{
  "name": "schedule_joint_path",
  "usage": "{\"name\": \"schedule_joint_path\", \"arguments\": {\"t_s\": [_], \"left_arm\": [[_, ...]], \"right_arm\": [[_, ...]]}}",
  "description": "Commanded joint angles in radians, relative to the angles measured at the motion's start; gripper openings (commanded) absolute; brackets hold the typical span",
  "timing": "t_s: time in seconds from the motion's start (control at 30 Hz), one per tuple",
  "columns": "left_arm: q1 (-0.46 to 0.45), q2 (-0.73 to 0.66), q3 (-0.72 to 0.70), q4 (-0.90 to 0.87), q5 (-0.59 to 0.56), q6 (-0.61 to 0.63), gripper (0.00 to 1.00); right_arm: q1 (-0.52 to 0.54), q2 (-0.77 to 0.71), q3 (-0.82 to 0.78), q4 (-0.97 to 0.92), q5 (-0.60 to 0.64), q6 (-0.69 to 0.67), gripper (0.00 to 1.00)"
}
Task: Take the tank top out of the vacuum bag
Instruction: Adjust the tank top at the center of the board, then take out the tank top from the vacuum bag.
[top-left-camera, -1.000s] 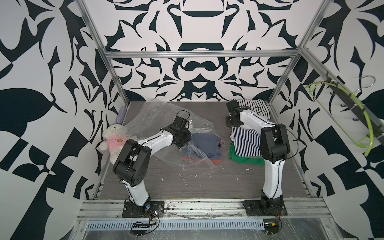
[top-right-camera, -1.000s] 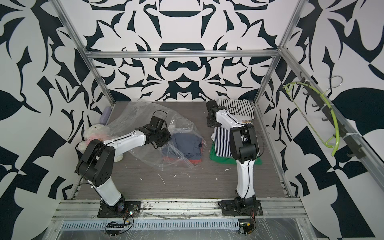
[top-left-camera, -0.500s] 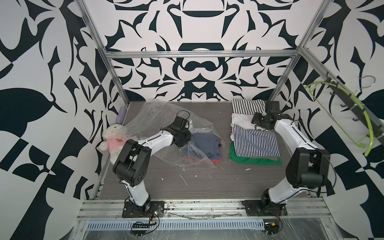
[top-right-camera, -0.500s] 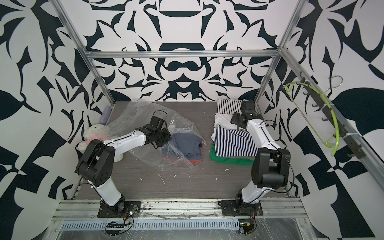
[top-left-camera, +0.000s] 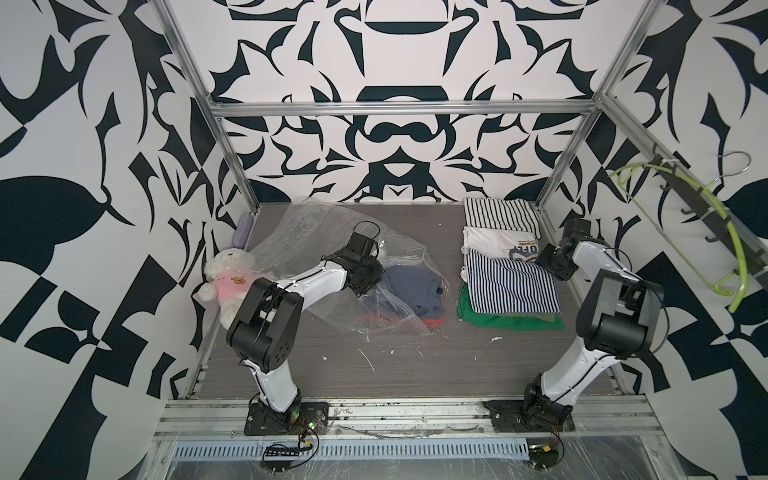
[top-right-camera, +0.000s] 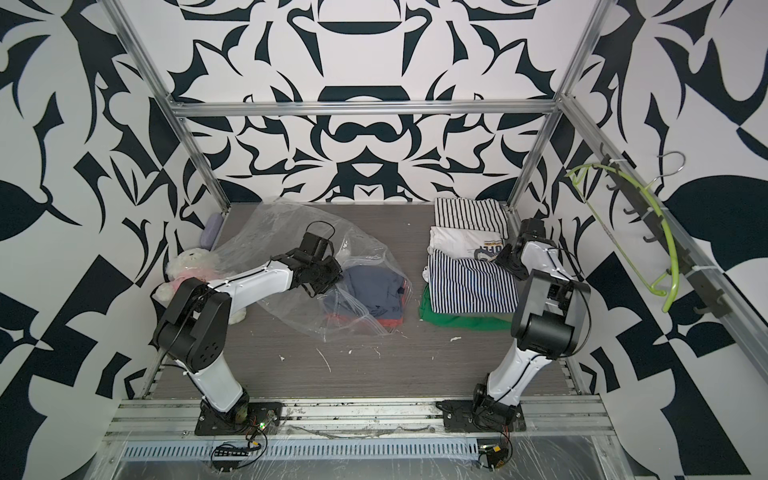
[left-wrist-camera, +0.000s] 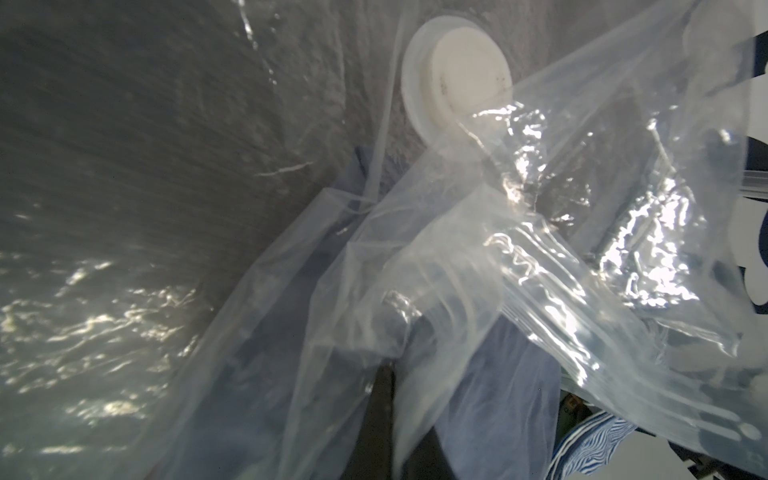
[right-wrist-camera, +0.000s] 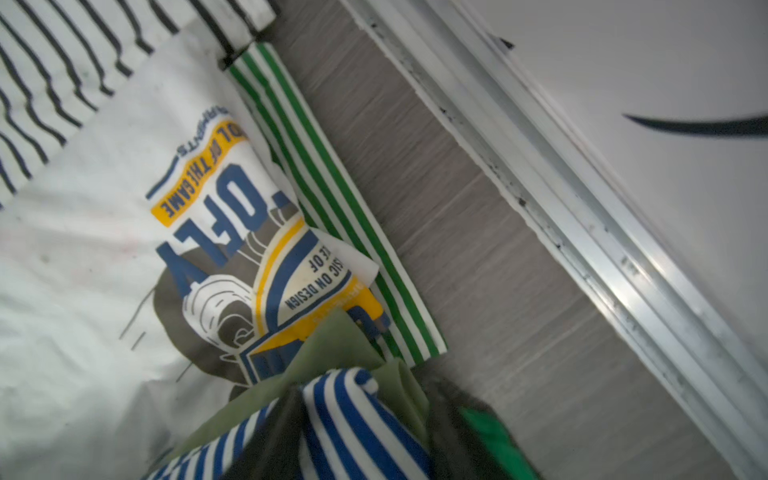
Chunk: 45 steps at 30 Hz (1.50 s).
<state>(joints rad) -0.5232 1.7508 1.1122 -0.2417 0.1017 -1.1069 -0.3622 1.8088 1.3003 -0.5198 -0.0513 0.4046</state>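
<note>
Your left claw (top-left-camera: 370, 282) pinches only the bag (top-left-camera: 307, 237), and your right claw (top-left-camera: 550, 266) is closing on the striped shirt (top-left-camera: 507, 286). Pulling may drag the blue clothes (top-left-camera: 411, 291) along.

**Laid out around the vacuum bag (top-left-camera: 316, 237)**

Spread over the left half of the table (top-left-camera: 415, 374), up to the back edge. Inside, at the right end: folded garments (top-left-camera: 411, 291). Against the left edge: teddy bear (top-left-camera: 226, 274). Behind that, at the back-left corner: small case (top-left-camera: 242, 227). To the right, apart: pile of folded shirts (top-left-camera: 511, 286).
</note>
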Motion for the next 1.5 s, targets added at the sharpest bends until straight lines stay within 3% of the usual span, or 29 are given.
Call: {"name": "schedule_joint_path", "arguments": {"t_s": [0.0,0.03,0.2,0.37,0.53,0.6,0.67,0.83,1.03,1.17,1.33,1.47], "left_arm": [[0.0,0.011,-0.002,-0.029,-0.006,0.008,0.0],[0.0,0.008,-0.002,-0.033,-0.008,0.009,0.0],[0.0,0.0,0.001,-0.046,-0.013,0.014,0.0],[0.0,0.002,0.005,-0.044,-0.015,0.013,0.0],[0.001,0.003,0.013,-0.046,-0.01,0.015,0.0],[0.0,-0.002,0.011,-0.05,-0.015,0.018,0.0],[0.0,-0.005,0.011,-0.05,-0.018,0.02,0.0],[0.0,-0.015,0.007,-0.048,-0.018,0.028,0.0],[0.0,-0.042,0.024,-0.074,-0.036,0.083,0.0],[-0.001,-0.005,0.067,-0.112,-0.01,0.117,0.0],[-0.008,0.041,0.097,-0.116,0.039,0.133,0.0],[-0.025,0.097,0.135,-0.161,0.061,0.162,0.0]], "right_arm": [[0.005,-0.034,0.05,-0.012,-0.015,-0.013,0.08],[0.004,-0.044,0.046,-0.006,-0.002,-0.017,0.0],[0.001,-0.146,-0.027,0.106,0.134,-0.02,0.0],[-0.011,-0.155,-0.065,0.179,0.139,0.009,0.0],[-0.012,-0.084,-0.03,0.148,0.07,-0.001,0.56],[-0.012,-0.114,-0.044,0.152,0.057,-0.009,0.68],[-0.006,-0.16,-0.06,0.141,0.059,-0.028,0.73],[0.078,-0.285,-0.122,0.126,0.043,-0.094,0.73],[0.31,-0.381,-0.159,0.084,-0.03,-0.109,0.71],[0.468,-0.365,-0.163,0.047,-0.139,0.008,0.69],[0.598,-0.32,-0.224,0.1,-0.323,0.242,0.68],[0.676,-0.282,-0.248,0.122,-0.391,0.359,0.68]]}}
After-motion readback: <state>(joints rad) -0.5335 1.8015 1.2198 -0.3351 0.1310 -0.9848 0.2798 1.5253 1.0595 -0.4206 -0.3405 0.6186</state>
